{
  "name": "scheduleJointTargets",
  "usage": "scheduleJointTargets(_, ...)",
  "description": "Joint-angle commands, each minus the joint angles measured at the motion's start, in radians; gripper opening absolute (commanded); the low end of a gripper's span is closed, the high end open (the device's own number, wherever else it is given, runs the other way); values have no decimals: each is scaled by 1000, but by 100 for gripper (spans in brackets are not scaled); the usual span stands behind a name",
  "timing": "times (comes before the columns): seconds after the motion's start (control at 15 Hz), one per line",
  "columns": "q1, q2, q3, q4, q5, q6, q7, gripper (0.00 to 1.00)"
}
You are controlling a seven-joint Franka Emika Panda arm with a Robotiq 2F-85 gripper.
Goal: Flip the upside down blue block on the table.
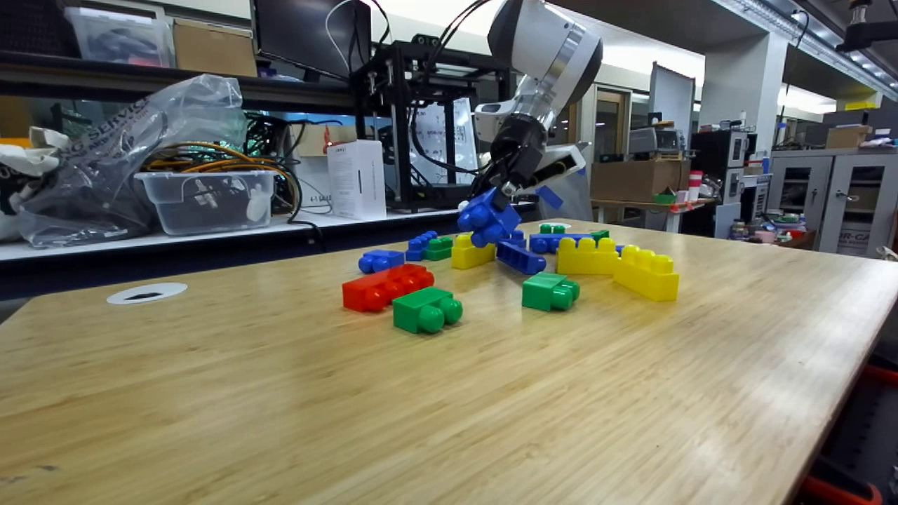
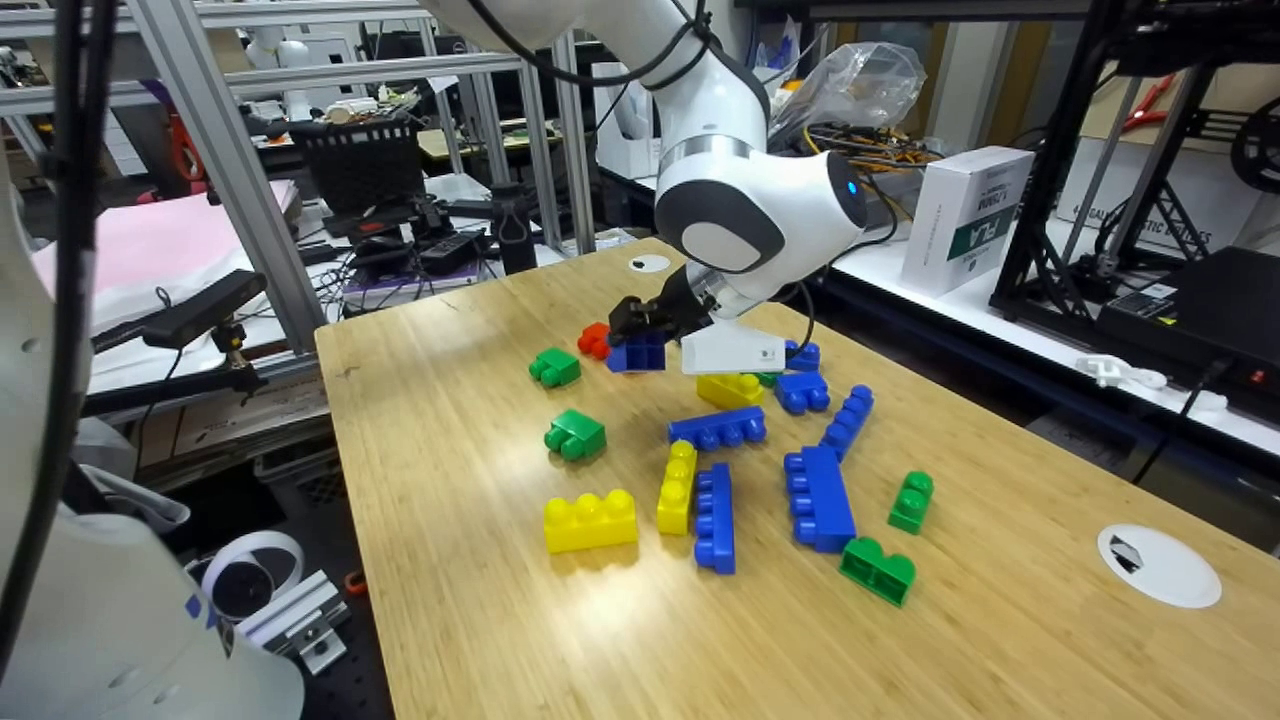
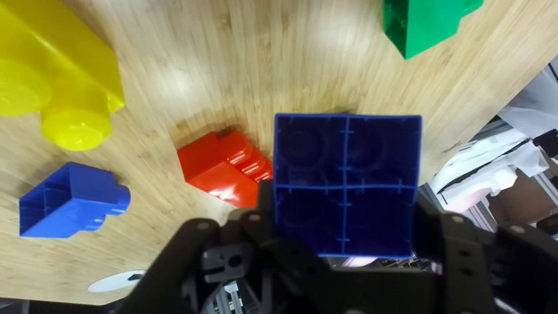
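Blue block (image 1: pixel 488 219) tilted, studs slanting downward

Blue block (image 3: pixel 347 185) looks plastic, table (image 1: pixel 421 407) glossy wood.

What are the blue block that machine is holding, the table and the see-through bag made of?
The blue block: probably moulded plastic, smooth, slightly shiny; thin walls and ribs show in its hollow inside.
The table: looks like wood, from its streaky grain, with a glossy finish that catches light; laminate is possible.
The bag: likely thin plastic film, clear and shiny, with creases.
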Motion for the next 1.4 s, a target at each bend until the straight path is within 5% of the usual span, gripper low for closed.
scheduleJointTargets(0.0,7,35,-13,41,23,-23,-25,44)
scheduleJointTargets(0.07,8,36,-14,44,31,-18,-1,44)
scheduleJointTargets(0.13,15,26,-18,27,10,-6,-5,69)
scheduleJointTargets(0.67,15,27,-18,33,15,-6,-1,69)
scheduleJointTargets(0.73,15,27,-18,33,15,-6,-1,44)
scheduleJointTargets(1.33,-8,36,-12,15,143,3,-131,44)
